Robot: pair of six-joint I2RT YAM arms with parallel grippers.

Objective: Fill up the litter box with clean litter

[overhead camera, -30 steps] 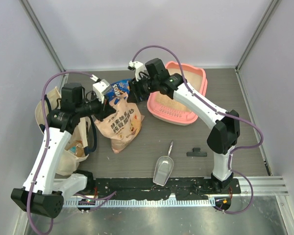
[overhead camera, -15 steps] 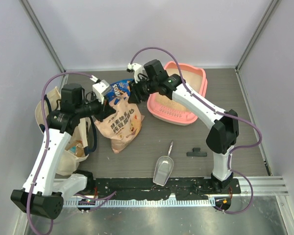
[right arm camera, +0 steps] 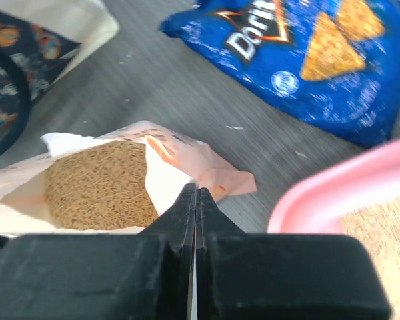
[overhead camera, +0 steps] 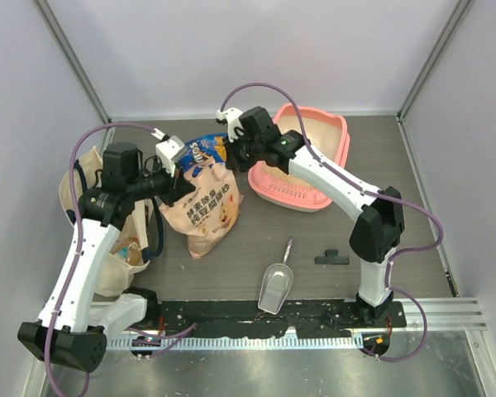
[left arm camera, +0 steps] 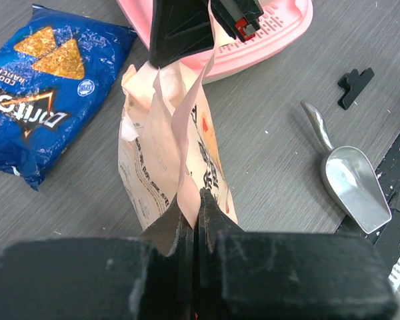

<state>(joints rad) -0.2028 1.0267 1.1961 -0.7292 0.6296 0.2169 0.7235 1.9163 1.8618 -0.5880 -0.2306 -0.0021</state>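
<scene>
The pinkish-beige litter bag (overhead camera: pixel 203 207) stands between my two grippers, its mouth pulled open. My left gripper (left arm camera: pixel 197 200) is shut on the near edge of the bag (left arm camera: pixel 161 157). My right gripper (right arm camera: pixel 196 193) is shut on the opposite edge, and the beige clean litter (right arm camera: pixel 99 187) shows inside the bag. From above, the left gripper (overhead camera: pixel 182 179) and right gripper (overhead camera: pixel 231 154) sit at either side of the bag's top. The pink litter box (overhead camera: pixel 318 194) lies just right of the right gripper, with pale litter (right arm camera: pixel 387 230) on its floor.
A blue Doritos bag (overhead camera: pixel 202 149) lies flat behind the litter bag. A cream tote bag (overhead camera: pixel 107 248) sits at the left. A metal scoop (overhead camera: pixel 274 285) and a black clip (overhead camera: pixel 331 259) lie on the table near the front.
My right gripper has closed on the bag's far edge and shifted slightly right and down. The left gripper has kept its grip and place.
</scene>
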